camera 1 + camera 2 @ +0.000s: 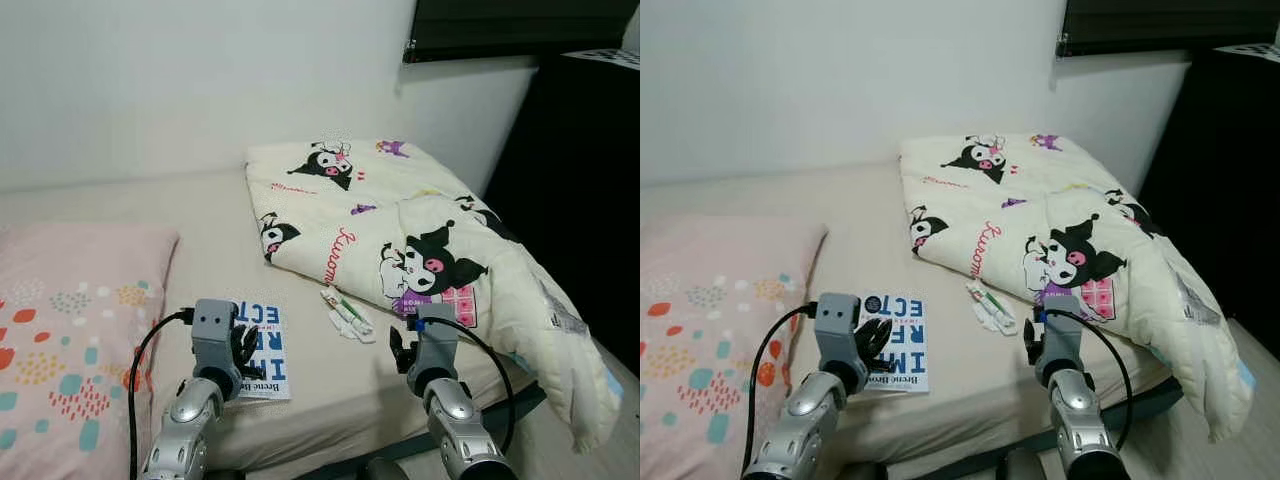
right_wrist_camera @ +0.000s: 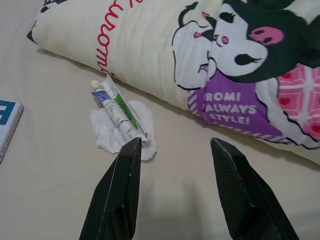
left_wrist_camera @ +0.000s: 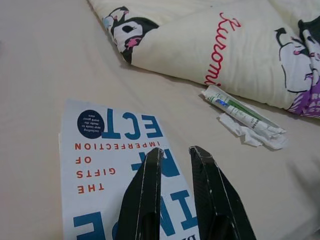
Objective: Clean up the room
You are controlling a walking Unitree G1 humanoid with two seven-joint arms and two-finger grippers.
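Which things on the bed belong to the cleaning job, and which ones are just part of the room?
For the job:
- book, lying flat before the left gripper
- tube on a crumpled tissue, ahead of the open right gripper

Just there:
- folded blanket
- pillow
- bed

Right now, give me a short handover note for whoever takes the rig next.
Left end effector: hovering over the blue and white book, fingers nearly together, holding nothing.
Right end effector: open, over bare sheet near the tube lying on crumpled tissue.
Both items lie on the bed beside the folded blanket; pillow on the left.
Done: nothing picked up.
Left: clear the book, tube and tissue.
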